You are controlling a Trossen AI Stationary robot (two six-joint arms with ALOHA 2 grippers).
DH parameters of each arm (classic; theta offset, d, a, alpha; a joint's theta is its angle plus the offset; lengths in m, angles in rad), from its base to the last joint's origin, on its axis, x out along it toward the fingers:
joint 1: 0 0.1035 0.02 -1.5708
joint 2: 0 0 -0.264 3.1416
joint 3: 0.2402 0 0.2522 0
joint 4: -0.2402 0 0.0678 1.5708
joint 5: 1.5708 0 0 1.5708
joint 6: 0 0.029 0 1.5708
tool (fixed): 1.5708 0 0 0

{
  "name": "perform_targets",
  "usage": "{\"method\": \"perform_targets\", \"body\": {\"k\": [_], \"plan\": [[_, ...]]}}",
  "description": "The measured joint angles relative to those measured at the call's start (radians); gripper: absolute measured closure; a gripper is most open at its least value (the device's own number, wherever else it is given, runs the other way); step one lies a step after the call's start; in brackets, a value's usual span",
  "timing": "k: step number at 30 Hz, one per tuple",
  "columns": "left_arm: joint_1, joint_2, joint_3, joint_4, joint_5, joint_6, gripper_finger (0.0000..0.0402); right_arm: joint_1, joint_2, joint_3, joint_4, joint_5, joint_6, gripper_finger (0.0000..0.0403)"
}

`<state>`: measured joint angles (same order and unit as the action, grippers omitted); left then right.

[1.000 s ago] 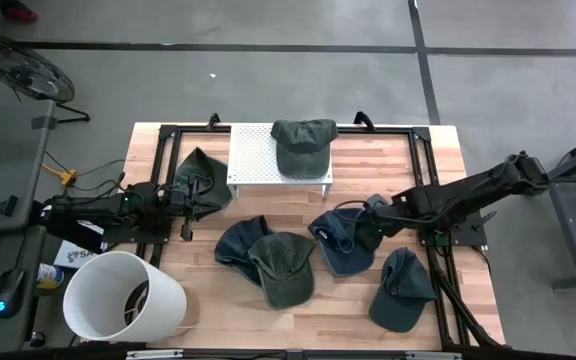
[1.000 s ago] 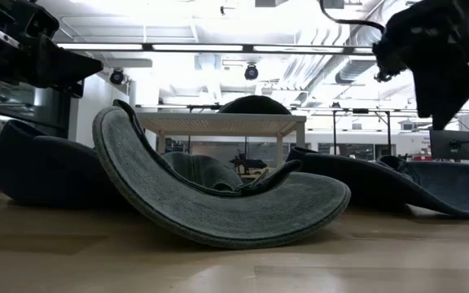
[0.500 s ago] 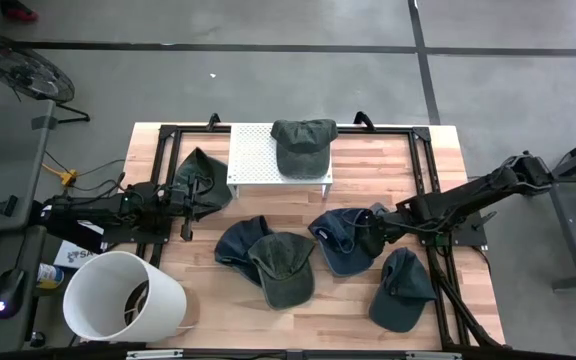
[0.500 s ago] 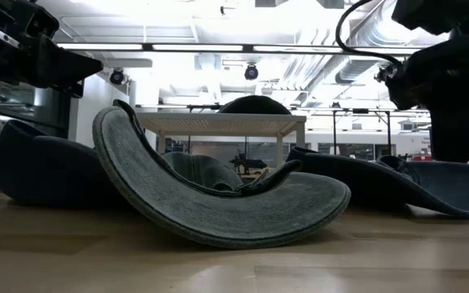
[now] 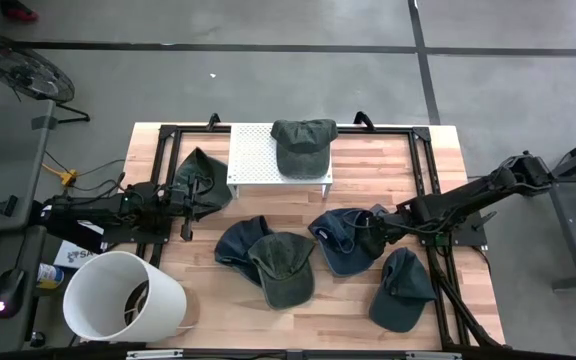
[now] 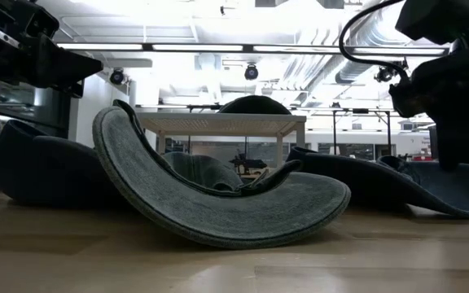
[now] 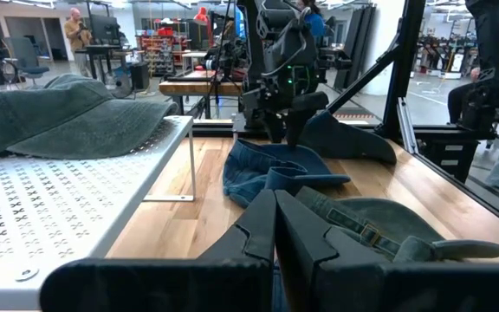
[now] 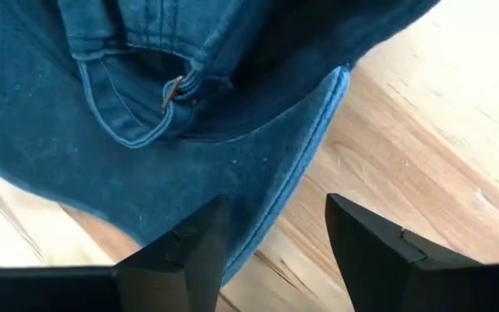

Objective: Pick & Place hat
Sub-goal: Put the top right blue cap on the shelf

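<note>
Several caps lie on the wooden table. The blue cap lies crown down, right of centre, its strap and buckle showing. My right gripper is open and hangs low over this cap's right edge; in the right wrist view one finger stands over the cloth and the other over bare wood. Whether it touches the cap, I cannot tell. My left gripper is shut on nothing and waits at the table's left side, beside a dark green cap.
A green cap sits on the white perforated shelf at the far edge. A navy cap and an olive cap overlap mid-table; a dark cap lies near right. A white bucket stands at the near left corner.
My right gripper has come down toward the blue cap and shifted slightly toward the table's near edge, staying open. The caps have not moved.
</note>
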<state>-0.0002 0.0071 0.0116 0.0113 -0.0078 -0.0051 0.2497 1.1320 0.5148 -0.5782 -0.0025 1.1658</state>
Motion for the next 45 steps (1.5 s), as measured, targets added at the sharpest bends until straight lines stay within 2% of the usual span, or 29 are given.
{"method": "perform_targets", "body": {"k": [6,15,24,28,33,38,42,45], "plan": [[0.0,0.0,0.0,0.0,0.0,0.0,0.0396,0.0,0.0,0.0,0.001,-0.003,-0.017,0.0282],[0.0,0.0,0.0,0.0,0.0,0.0,0.0396,-0.001,-0.003,0.001,0.008,-0.003,-0.033,0.0391],[0.0,0.0,0.0,0.0,0.0,0.0,0.0396,0.0,-0.089,0.001,-0.031,0.002,-0.028,0.0397],[0.0,0.0,0.0,0.0,0.0,0.0,0.0396,0.0,-0.158,0.051,-0.191,0.008,-0.025,0.0399],[0.0,0.0,0.0,0.0,-0.001,0.0,0.0396,0.0,-0.223,0.195,-0.471,0.052,-0.048,0.0399],[0.0,0.0,0.0,0.008,-0.055,0.0,0.0396,0.0,-0.236,0.388,-0.697,0.141,-0.074,0.04],[0.0,0.0,0.0,0.008,-0.054,0.0,0.0396,0.0,-0.228,0.536,-0.8,0.243,-0.113,0.04],[0.0,0.0,0.0,0.009,-0.06,0.0,0.0396,0.0,-0.224,0.627,-0.809,0.303,-0.195,0.04]]}}
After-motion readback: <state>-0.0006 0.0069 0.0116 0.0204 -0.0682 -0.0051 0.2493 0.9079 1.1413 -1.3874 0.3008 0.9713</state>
